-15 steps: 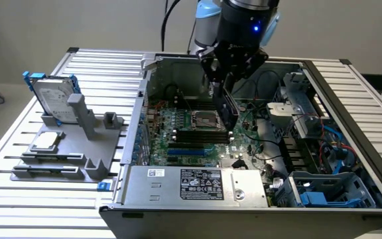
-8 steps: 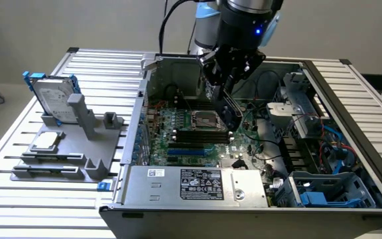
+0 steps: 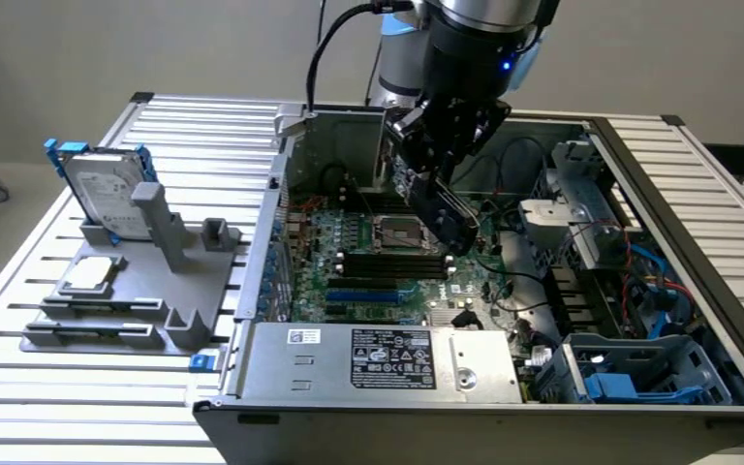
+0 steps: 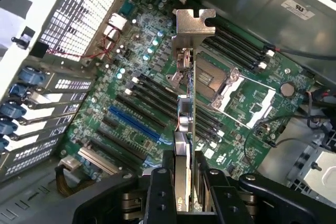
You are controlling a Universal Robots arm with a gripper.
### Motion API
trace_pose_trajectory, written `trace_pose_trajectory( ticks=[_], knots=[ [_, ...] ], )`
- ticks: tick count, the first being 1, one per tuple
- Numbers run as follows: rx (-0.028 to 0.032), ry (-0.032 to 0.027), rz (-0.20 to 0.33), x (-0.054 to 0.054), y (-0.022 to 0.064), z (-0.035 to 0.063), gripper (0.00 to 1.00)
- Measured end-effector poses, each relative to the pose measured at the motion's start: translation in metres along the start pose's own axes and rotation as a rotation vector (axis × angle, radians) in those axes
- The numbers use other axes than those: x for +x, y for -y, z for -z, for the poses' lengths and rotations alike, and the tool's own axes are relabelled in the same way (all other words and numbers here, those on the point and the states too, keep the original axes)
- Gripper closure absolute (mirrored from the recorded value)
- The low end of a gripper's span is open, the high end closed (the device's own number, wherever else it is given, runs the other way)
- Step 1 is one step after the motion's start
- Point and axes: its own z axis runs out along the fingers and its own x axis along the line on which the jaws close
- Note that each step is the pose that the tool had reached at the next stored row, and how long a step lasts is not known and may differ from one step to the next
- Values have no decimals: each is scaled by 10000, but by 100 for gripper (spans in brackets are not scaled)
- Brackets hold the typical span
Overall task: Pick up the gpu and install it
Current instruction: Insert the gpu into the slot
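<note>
Fingers [image 4: 160,195] clamp narrow on one end of the gpu [image 4: 185,124], gripping its thin edge – apparently to leave the connector edge free. It hangs tilted over the motherboard [image 3: 333,262] inside the open case [image 3: 476,441] – blue slot [image 3: 365,295] at seven o'clock of it in the exterior view.

Counts: 1 arm [image 3: 476,19], 1 pincer [image 4: 186,182], 1 gpu [image 4: 192,93]. 1 open PC case [image 3: 682,174], 1 motherboard [image 4: 247,103], 1 CPU socket [image 3: 391,231], 1 blue slot [image 4: 134,124], 1 power supply [image 3: 391,356]. On the surface [image 3: 36,387]: 1 gray stand [image 3: 152,291], 1 hard drive [image 3: 104,184] with 2 blue rails, 1 small silver part [image 3: 92,274]. Black slots: can't get a clean count.
</note>
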Motion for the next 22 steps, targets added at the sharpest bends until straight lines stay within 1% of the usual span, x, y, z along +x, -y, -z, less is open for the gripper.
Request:
trace_pose_trajectory(
  ticks=[9,14,17,22],
  knots=[
    [-53,5,1649,-2,2,-39,73],
    [-71,-1,2561,-3,3,-57,73],
    [-69,-16,3102,-4,4,-69,73],
    [-43,-63,4023,-5,5,-88,73]
  ],
)
